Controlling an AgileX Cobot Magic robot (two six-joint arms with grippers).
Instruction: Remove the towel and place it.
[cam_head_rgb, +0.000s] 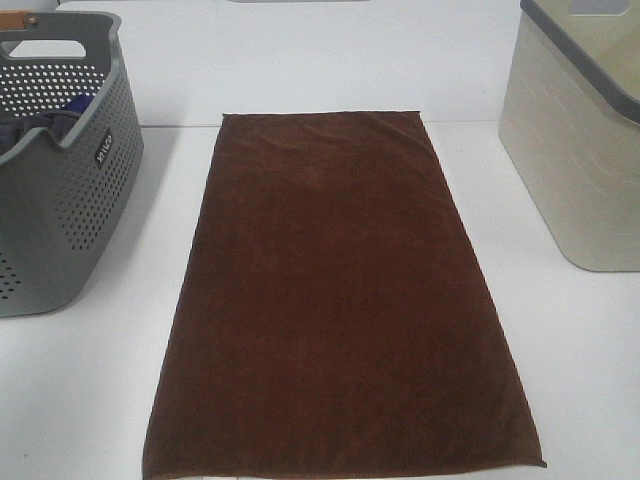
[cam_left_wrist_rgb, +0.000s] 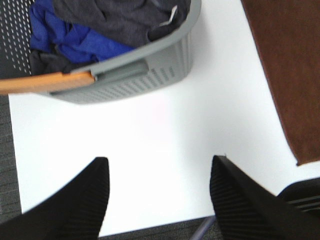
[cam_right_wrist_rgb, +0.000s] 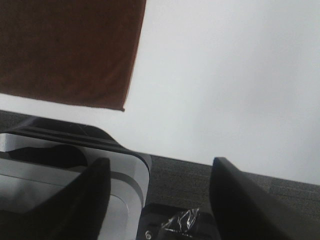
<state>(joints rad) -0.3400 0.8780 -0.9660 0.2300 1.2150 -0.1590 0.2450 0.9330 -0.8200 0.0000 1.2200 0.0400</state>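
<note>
Reddish-brown plush rectangular towel (cam_head_rgb: 340, 300) lies flat, long axis running away from me, between my left hand (cam_left_wrist_rgb: 157, 192) and right hand (cam_right_wrist_rgb: 157, 192), both spread wide and holding nothing.

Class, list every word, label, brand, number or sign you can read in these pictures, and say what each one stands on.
A small dark label with white letters sits on the side of the grey basket, running vertically; the letters are too small and blurred to read.
A small white tag lies on the dark clothes in that basket; no writing shows on it.
The brown towel, the beige basket and the white table show no text.
</note>
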